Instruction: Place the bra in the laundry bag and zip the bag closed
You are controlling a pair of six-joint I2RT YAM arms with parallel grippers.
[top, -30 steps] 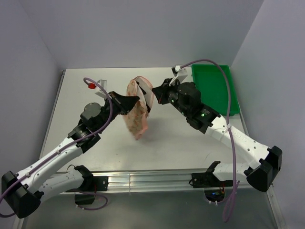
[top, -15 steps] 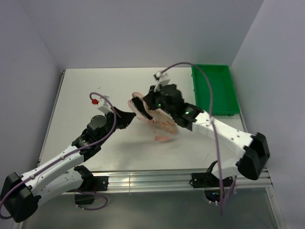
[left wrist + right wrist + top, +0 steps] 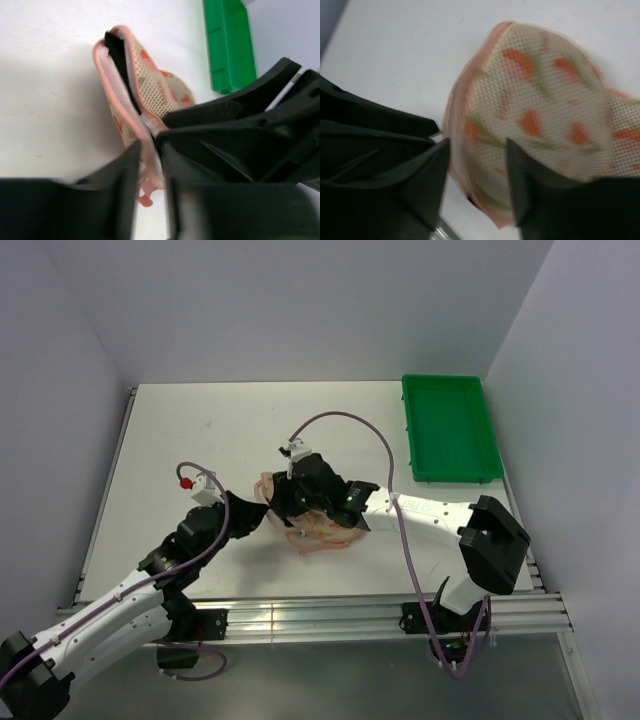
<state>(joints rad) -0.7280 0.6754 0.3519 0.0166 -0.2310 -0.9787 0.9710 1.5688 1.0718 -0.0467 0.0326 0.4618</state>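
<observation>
The peach-pink mesh laundry bag lies crumpled on the table between both arms. In the left wrist view the laundry bag stands on edge. The bra shows only as a black strip in its open pink-trimmed edge. My left gripper is at the bag's left end. Its jaws are slightly open, with the pink trim loose between them. My right gripper reaches in from the right, nose to nose with the left one. It is open and straddles the mesh edge of the laundry bag.
An empty green tray stands at the back right, also seen as the green tray in the left wrist view. Purple cables loop over both arms. The table's metal rail runs along the near edge.
The bag hung lifted between both shut grippers; it has come down and forward onto the table. Both arms lowered with it, and both pairs of jaws have parted.
</observation>
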